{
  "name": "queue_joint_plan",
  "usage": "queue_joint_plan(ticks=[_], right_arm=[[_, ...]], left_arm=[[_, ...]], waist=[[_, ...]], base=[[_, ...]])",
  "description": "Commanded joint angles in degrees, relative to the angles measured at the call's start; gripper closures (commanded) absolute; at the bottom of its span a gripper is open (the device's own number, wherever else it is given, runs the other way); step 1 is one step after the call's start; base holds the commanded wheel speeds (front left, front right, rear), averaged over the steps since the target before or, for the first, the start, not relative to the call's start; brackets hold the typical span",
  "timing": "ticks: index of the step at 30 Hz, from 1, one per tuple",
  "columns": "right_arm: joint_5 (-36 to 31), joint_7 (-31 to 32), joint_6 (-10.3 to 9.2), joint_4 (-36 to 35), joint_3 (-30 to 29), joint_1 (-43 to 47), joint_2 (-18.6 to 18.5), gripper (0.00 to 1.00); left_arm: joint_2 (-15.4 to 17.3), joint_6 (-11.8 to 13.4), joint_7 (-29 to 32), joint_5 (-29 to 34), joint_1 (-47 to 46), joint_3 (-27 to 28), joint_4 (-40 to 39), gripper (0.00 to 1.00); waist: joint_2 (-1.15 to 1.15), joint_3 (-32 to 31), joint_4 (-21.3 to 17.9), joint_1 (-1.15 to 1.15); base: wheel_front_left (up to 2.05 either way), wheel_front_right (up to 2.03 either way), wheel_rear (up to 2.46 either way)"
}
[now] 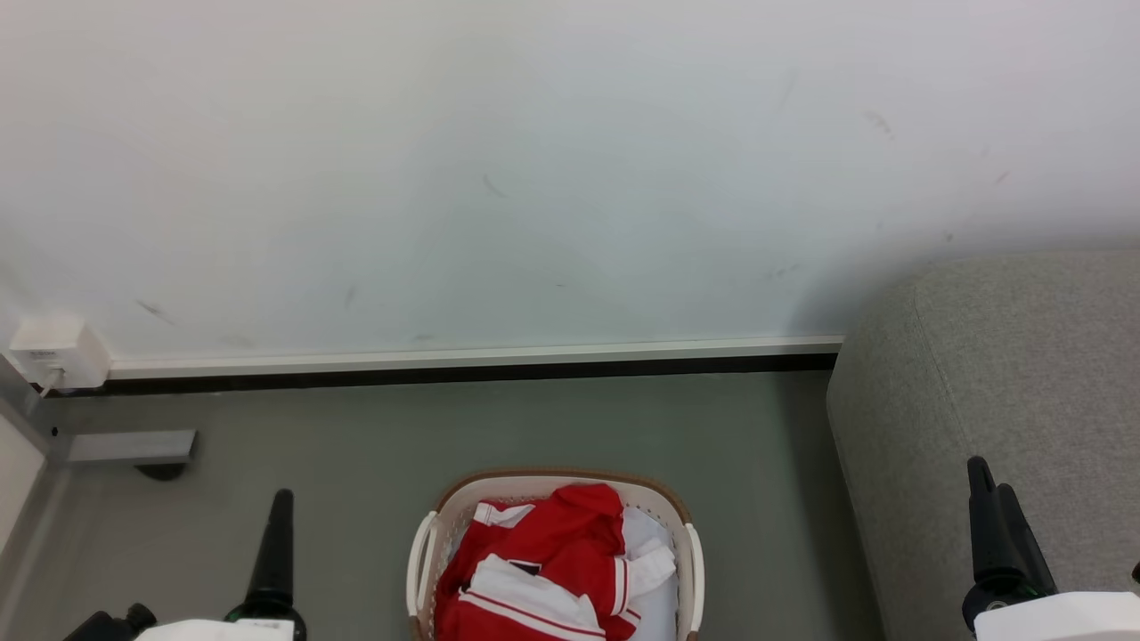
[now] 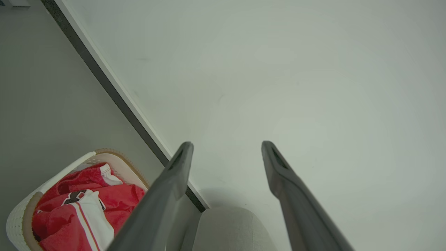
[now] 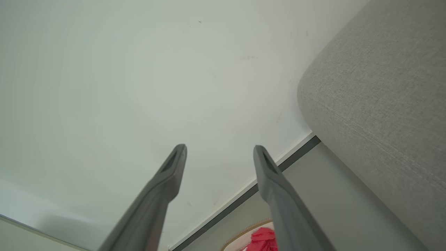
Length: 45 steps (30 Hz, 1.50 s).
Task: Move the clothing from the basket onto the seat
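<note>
- The basket (image 1: 426,552) is oval, of cream-white plastic with perforated sides, a woven-looking brown rim and looped side handles; it stands on the floor (image 1: 534,418) at the near centre, and its near end is cut off by the picture's edge.
- In it lies the clothing (image 1: 552,552) — a bright red soft garment with white stripes and white panels — crumpled into folds and heaped to about rim level; it fills most of the basket, and none of it is on the seat.
- To the right of the garment a plain white liner (image 1: 661,605) shows against the basket's right wall.
- The seat (image 1: 1024,374) is at the right, well apart from the basket across bare floor; it is grey, coarse-woven upholstery with a rounded corner and a seam along its edge.
- The left gripper (image 2: 226,144) hangs to the left of the basket; its two long dark tapered fingers are spread wide with nothing between them, released.
- The right gripper (image 3: 219,148) hangs in front of the seat at the near right; its fingers are also parted and hold nothing.
- The floor is smooth grey-green; at the far side a pale baseboard (image 1: 445,361) over a dark strip meets a scuffed white wall (image 1: 534,178); a small white box (image 1: 58,352) sits at the far left.
</note>
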Motion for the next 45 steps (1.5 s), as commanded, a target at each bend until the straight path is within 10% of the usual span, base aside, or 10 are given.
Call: queue_joint_plan(ticks=[1, 45], right_arm=[[-2.4, -0.6, -0.03, -1.2, 0.3, -0.4, -0.7, 0.0], [-39.1, -8.2, -0.09, 1.7, 3.4, 1.4, -0.9, 0.0]], left_arm=[[0.5, 0.0, -0.6, 2.0, -0.3, 0.1, -1.1, 0.0], [0.8, 0.0, -8.3, 42.1, 3.2, -0.9, -3.1, 0.0]], waist=[[0.0, 0.0, 0.0, 0.0], [0.0, 0.4, 0.0, 0.0]], base=[[0.0, 0.0, 0.0], [0.0, 0.0, 0.0]])
